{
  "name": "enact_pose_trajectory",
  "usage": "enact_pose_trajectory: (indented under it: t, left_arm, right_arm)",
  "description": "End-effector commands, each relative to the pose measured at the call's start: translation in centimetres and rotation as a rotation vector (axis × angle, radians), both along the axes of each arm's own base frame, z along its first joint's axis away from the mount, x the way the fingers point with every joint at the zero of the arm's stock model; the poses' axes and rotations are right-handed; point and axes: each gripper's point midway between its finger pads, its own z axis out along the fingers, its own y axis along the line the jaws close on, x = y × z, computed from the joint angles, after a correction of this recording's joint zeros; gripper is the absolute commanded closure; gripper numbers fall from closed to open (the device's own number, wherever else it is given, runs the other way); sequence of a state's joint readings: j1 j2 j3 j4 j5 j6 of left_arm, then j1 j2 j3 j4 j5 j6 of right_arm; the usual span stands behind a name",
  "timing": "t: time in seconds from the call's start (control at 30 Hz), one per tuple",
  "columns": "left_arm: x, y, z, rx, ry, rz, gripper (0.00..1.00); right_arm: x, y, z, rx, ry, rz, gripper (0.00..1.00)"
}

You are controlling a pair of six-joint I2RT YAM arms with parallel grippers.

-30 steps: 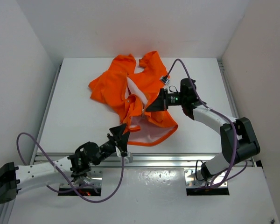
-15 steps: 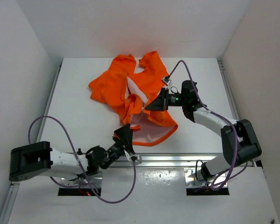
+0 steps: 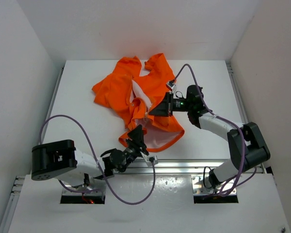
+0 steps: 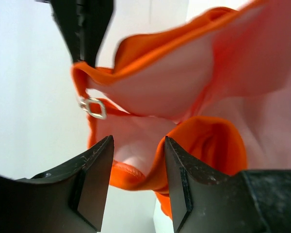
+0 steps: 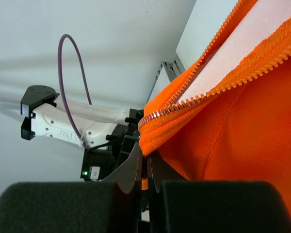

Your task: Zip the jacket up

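Pointing at the bottom edge of the jacket (image 3: 153,82), the left gripper (image 4: 138,145) has its two fingers apart and holds nothing. The orange hem, with the pale inside showing, sits right past its fingertips, partly in the gap between them, but it is not pinched. A small metal ring (image 4: 93,108) hangs on the cloth a little farther ahead of this gripper and toward its left finger. The right gripper (image 5: 146,158) is closed tight on the orange front edge, right beside the zipper (image 5: 184,102), and lifts that edge up off the table (image 3: 77,116). From the left gripper, the open front of the jacket runs straight away toward the right gripper, and the zipper line goes from the right gripper on up the jacket. The rest of the jacket lies spread out beyond both of them. The right gripper is the nearer one to the bottom end, where a zipper has to start. It looks like the left gripper's next job is to grab the metal zipper pull, farther ahead of its fingers, while the right one holds the edge up.
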State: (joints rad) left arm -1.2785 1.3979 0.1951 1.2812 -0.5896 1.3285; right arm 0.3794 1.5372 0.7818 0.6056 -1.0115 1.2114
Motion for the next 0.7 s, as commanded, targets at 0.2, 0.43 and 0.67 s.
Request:
enact_pose_trajectory:
  t: [0.2, 0.43, 0.67]
  left_arm:
    - [-0.2, 2.0, 10.3, -0.460, -0.156, 0.051, 0.49]
    - [0.2, 1.6, 11.5, -0.478, -0.192, 0.051, 0.49]
    - [0.6, 1.5, 12.8, -0.499, -0.236, 0.061, 0.48]
  right_arm:
    - [0.0, 0.5, 1.1, 0.037, -0.025, 0.005, 1.00]
    - [-0.4, 0.5, 0.9, 0.043, -0.007, 0.006, 1.00]
    - [-0.3, 0.4, 0.9, 0.048, -0.008, 0.003, 1.00]
